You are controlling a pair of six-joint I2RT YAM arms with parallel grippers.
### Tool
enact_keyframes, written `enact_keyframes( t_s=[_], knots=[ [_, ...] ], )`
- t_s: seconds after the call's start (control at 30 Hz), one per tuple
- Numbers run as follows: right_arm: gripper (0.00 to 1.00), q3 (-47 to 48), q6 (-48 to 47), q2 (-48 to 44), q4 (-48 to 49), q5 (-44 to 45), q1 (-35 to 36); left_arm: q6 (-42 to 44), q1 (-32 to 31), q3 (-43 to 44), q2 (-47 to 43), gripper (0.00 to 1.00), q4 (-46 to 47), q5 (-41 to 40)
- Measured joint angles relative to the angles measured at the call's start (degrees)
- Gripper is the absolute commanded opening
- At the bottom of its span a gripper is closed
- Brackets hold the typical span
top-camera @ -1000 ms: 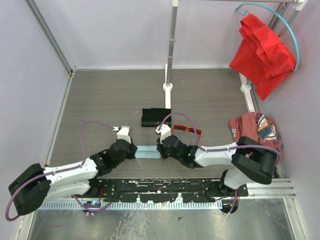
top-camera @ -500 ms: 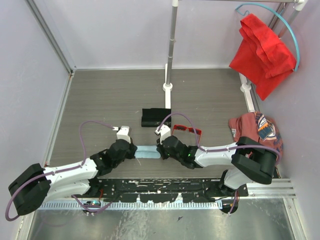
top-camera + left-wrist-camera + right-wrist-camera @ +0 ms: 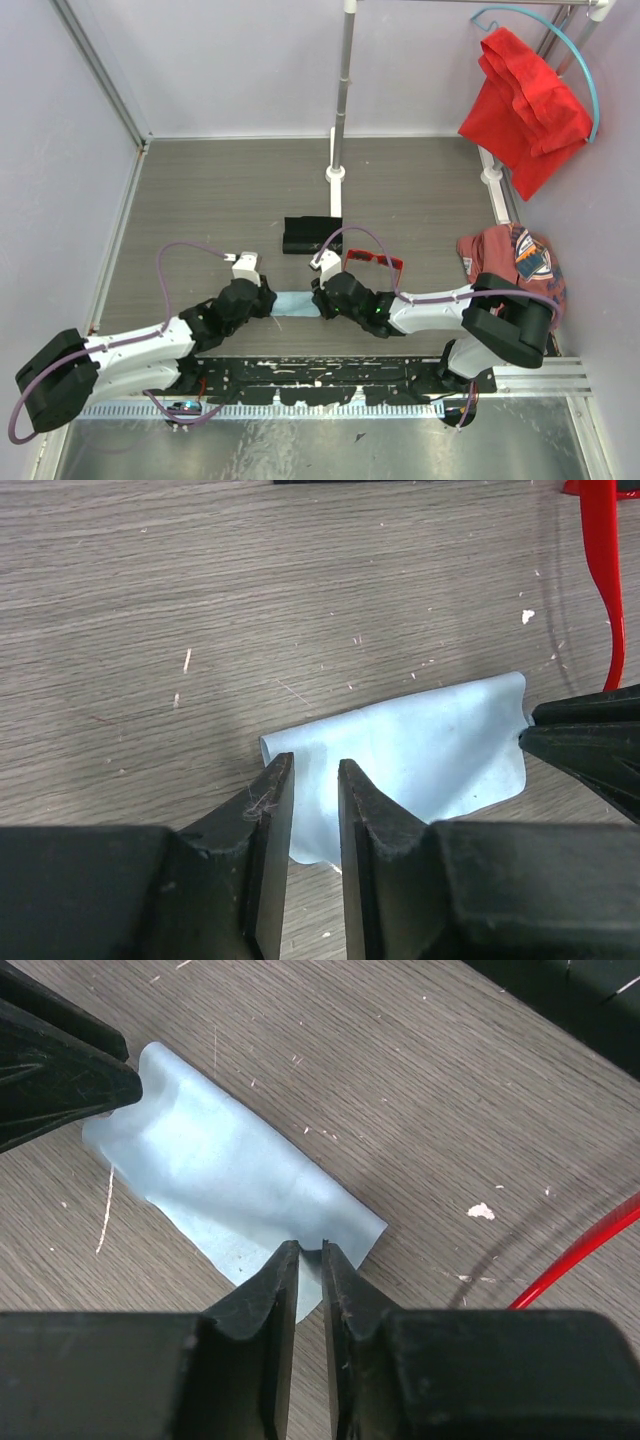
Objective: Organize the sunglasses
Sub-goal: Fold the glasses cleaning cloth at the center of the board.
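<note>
1. Though busy at the pale blue cloth (image 3: 295, 303), not on the sunglasses (image 3: 375, 262) yet. Lying on the counter (image 3: 220, 190) at 2 o'clock from the right tool (image 3: 318, 298), near but apart.
2. Left tool (image 3: 268, 300): slightly spread over the cloth's 9 o'clock edge, apparently gripping nothing.
3. Right tool: nearly pressed together at the cloth's 3 o'clock edge. Cannot tell whether nipping the fabric.
4. Black case (image 3: 305, 235) at 12 o'clock of the cloth, near.
5. Handling guess: light, thin stiff frame; slim arms probably springy and easily bent; lenses slick and scratch-prone.
6. Best taken at the bridge or top rim, gently. Avoid lens faces and arm tips.
</note>
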Motion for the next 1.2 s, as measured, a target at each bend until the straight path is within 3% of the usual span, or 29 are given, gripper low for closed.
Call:
enact_keyframes(
  t_s=[0.23,0.37,0.5,0.83,1.2],
  knots=[
    [0.33,0.0,0.2,-0.9,-0.5,0.2,0.5,-0.4,0.0,0.0,-2.1,0.48,-1.4,-0.5],
    [0.39,-0.4,0.2,-4.5,-1.4,0.9,0.5,-0.8,0.0,0.0,-4.0,0.62,-2.7,-1.0],
    [0.42,-0.7,0.4,-8.8,-2.3,2.5,0.6,-1.1,0.0,0.0,-5.5,0.68,-3.2,-1.3],
    [0.43,-0.2,2.0,-7.2,-5.7,5.1,-0.1,-1.0,0.0,0.0,-4.5,0.68,-3.6,-0.7],
    [0.43,0.3,3.6,-6.5,-4.9,-2.7,-6.4,-0.4,0.0,0.0,-2.4,0.69,-2.3,-0.1]
  ],
)
